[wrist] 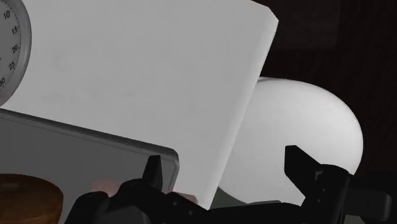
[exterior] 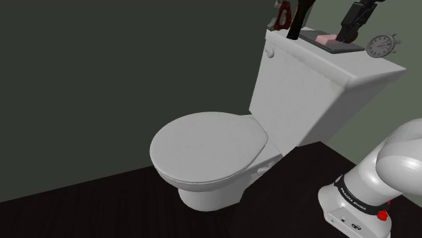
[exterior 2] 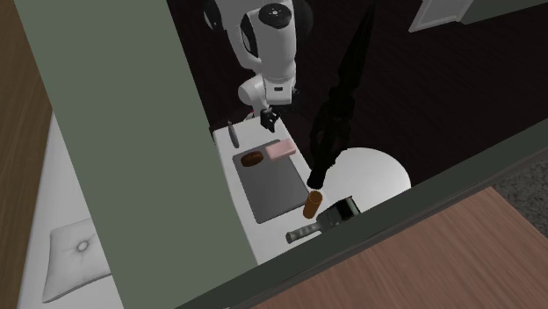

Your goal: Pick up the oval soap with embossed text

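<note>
Firstly, the soap (exterior 2: 253,160): a brown oval cake with a smooth, rounded edge. It lies flat at the corner of the tray nearest the arm.
Soap, up close (wrist: 25,198): sits just beside the jaws. It is cut off by the picture's edge, and faint raised marks on top are too small to read.
Jaws: black, angular and standing apart with nothing between them. They hang low over the tray's end, not touching the soap.
Pink block (exterior 2: 281,151): a matte rectangular bar, just beside the soap on the same tray. The wrist view shows a pale pink smear behind the jaws, too vague to identify.
Tray (wrist: 76,149): flat, grey and thin-rimmed, with rounded corners. It rests on the tank lid.
Tank lid (exterior: 352,67): a plain white slab with a softly bevelled edge.
Timer (exterior: 381,45): round and metal-rimmed, with a white dial, standing at the lid's end. In the wrist view it is cut off, with numerals 15 to 30 legible.
Tall black object (exterior 2: 338,97): long and dark, and what it is cannot be made out.
Brown cylinder (exterior 2: 309,208): short, at the tray's far edge.
Toilet seat cover (exterior: 206,145): white, glossy and oval, and closed.
Arm (exterior: 399,162): white, partly out of frame.
Floor (exterior: 101,209): dark wood grain.
</note>
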You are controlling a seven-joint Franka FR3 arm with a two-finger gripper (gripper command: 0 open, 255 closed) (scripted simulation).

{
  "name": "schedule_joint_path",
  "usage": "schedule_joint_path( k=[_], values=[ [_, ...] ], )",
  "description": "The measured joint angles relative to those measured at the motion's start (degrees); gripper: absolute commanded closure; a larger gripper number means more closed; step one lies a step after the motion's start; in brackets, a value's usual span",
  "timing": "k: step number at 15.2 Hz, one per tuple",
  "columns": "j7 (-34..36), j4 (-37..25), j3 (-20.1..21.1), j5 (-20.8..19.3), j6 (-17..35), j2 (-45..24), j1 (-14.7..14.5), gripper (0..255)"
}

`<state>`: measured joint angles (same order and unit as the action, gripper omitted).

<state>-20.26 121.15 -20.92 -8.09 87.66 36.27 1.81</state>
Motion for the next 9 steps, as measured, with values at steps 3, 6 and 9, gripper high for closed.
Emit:
schedule_joint_path(
  k=[3,6,9],
  values=[
    [-5.59,-4.49,-3.86,-1.42,-0.15,-4.13,-0.4,0],
    [-11.7,-9.52,-8.14,-2.25,-0.16,-8.85,-0.87,0],
    [-17.25,-14.87,-11.81,-2.03,-0.55,-13.73,-1.55,0]
  ],
)
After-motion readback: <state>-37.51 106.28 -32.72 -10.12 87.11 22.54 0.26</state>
